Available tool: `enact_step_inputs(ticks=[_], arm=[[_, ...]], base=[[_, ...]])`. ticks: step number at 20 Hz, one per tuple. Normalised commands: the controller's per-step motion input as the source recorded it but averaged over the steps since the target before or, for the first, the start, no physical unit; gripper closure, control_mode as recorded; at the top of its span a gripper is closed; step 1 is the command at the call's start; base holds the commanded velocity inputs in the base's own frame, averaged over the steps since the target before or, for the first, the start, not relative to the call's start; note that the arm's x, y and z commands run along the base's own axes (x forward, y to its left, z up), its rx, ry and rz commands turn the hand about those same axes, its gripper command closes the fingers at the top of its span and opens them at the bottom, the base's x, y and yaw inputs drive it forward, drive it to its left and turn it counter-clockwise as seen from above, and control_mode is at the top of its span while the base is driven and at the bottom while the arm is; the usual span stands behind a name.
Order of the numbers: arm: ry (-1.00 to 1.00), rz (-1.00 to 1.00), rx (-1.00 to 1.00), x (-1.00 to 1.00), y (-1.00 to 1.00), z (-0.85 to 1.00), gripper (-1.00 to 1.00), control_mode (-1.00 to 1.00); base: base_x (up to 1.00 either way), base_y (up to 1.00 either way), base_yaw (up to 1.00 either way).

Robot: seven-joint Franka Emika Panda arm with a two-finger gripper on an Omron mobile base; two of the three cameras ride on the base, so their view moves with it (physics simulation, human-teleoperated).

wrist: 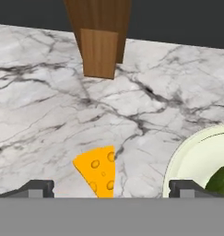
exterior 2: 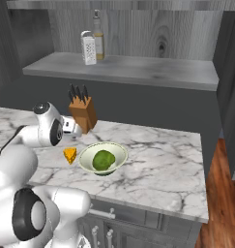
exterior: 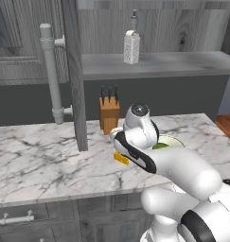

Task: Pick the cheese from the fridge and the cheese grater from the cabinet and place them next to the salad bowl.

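Cheese (wrist: 98, 173) on marble counter (wrist: 44, 110), between wide-open gripper (wrist: 111, 189) tips; salad bowl (wrist: 196, 161) at 3 o'clock.
Risk: lifting arm could nudge cheese; cheese grater (exterior: 131, 47) unfetched on cabinet (exterior: 154, 64) shelf.

I see a counter (exterior: 45, 160) of white marble with grey veins, smooth and faintly glossy; on it a knife block (exterior: 109, 115) of warm brown wood, matt, with visible grain; the cheese (wrist: 98, 170) looks waxy, smooth yellow-orange, pitted with holes; the salad bowl (exterior 2: 117, 151) reads as pale glazed ceramic; the cabinet (exterior: 78, 71) is grey wood-grain, matt, its handle (exterior: 51, 71) smooth light grey; the cheese grater (exterior: 131, 47) looks like perforated pale metal.
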Motion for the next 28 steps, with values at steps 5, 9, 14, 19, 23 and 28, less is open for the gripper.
enact_step_inputs(ticks=[5, 9, 14, 19, 23, 28], arm=[[-0.03, 0.0, 0.0, -0.19, -0.1, 0.6, -1.0, -1.0], [0.0, 0.0, 0.0, -0.08, -0.02, 0.61, -1.0, -1.0], [0.0, 0.0, 0.01, -0.02, 0.0, 0.62, -1.0, -1.0], [0.0, -0.01, 0.01, 0.0, 0.0, 0.56, -1.0, -1.0], [-0.03, 0.0, 0.03, 0.0, 0.0, 0.52, -1.0, -1.0], [-0.04, 0.0, 0.02, 0.0, -0.03, 0.46, -1.0, -1.0]], base=[[0.0, 0.0, 0.0], [0.0, 0.0, 0.0], [0.0, 0.0, 0.0], [0.0, 0.0, 0.0], [0.0, 0.0, 0.0], [0.0, 0.0, 0.0]])
